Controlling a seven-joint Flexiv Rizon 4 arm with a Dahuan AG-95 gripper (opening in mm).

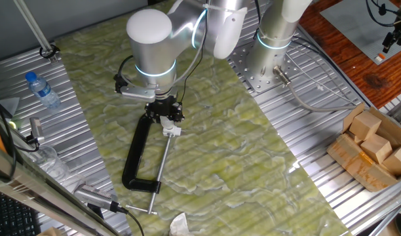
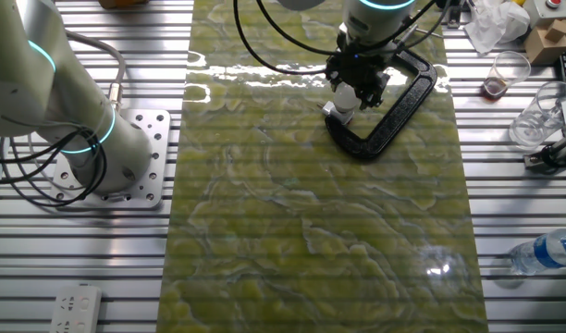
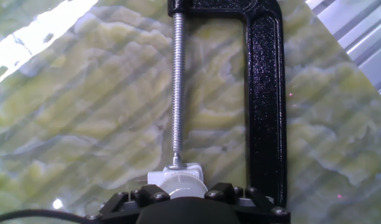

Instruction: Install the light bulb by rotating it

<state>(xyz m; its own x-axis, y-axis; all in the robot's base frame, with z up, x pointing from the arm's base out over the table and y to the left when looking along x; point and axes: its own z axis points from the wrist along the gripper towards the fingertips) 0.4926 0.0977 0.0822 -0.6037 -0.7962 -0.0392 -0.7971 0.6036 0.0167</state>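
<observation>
Looking along the fingers in the hand view, you will find the light bulb (image 3: 178, 185) directly at the pincer (image 3: 184, 198), its pale rounded top showing just above the black finger hardware and centred between the two sides. The bulb sits in a small white socket block (image 3: 192, 169), against which the tip of the threaded screw (image 3: 177, 87) of the black C-clamp (image 3: 265, 93) presses. In one fixed view the pincer (image 1: 165, 118) stands over the clamp's jaw end, with the white block (image 1: 172, 130) just below it on the green patterned bench (image 1: 240, 151). The other fixed view shows the pincer (image 2: 357, 88) down over the bulb (image 2: 344, 96), beside the clamp frame (image 2: 394, 111). The fingers appear to bracket the bulb closely, but you cannot tell from these views whether they are actually clenched on it.
</observation>
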